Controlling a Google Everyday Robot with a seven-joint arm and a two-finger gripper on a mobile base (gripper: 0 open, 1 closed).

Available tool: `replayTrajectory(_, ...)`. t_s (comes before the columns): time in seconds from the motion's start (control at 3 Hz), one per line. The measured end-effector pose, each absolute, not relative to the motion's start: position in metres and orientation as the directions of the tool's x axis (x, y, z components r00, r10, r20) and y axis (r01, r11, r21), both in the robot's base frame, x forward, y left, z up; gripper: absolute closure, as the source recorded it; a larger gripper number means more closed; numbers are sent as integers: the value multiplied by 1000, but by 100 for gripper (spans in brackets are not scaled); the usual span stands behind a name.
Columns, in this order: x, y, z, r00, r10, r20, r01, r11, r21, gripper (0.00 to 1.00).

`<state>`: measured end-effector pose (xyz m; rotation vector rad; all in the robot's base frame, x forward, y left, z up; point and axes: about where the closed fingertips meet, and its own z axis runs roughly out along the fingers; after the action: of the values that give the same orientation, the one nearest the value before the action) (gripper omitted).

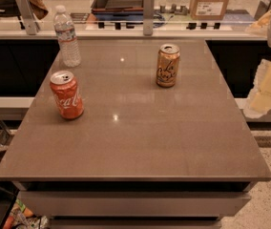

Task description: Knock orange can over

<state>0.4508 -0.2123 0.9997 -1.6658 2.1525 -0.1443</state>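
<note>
The orange can point(167, 66) stands upright on the brown table point(135, 142), right of centre towards the back. It is golden-tan with dark cursive lettering and a silver top. My gripper point(268, 87) shows as a pale cream shape at the right edge of the view. It is off the table's right side, well to the right of the can and a little nearer the front, and touches nothing.
A red Coca-Cola can point(67, 94) stands upright at the left of the table. A clear water bottle point(67, 36) stands at the back left. A counter with a cardboard box point(212, 1) and a tray runs behind the table.
</note>
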Motion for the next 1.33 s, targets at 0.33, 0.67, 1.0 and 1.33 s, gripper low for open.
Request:
replayTrajectory(0.33,482,-222,1003,-172,-918,-358,-890,301,-343,0)
replayTrajectory(0.67,517,-226,983,-131,-849,-512,-894,325,-309,0)
replayTrajectory(1.0,543,-223,964,-104,-737,-668,-895,363,-260,0)
replayTrajectory(1.33,566,-211,951,-91,-625,-775,-901,383,-203,0)
